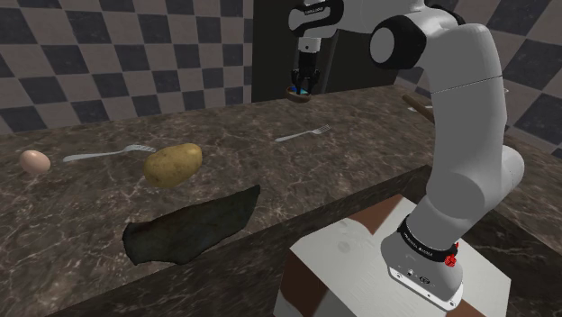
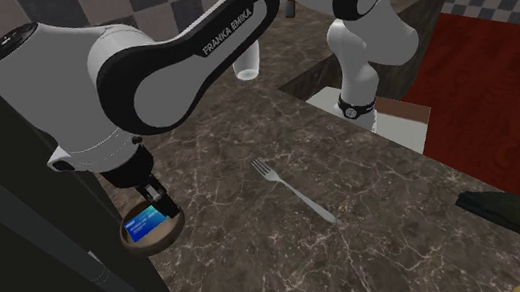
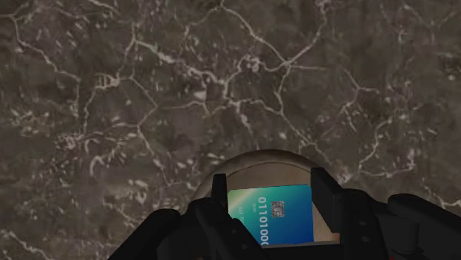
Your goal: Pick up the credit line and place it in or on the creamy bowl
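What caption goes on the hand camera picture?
Gripper holds the blue card over the round bowl on the marble counter.

Arm (image 1: pixel 459 117) stretched forward, forearm level, wrist pointing down; jaws part-spread, seemingly clamped on card (image 3: pixel 270 214) edges.

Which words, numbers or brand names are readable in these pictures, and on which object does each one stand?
"FRANKA EMIKA": along a link of the white arm, in the second exterior view.
"0110100": on the blue-green card, in the wrist view; whatever follows these digits is not readable.
Small marks on the arm's base, in the shoulder view: too small to read.
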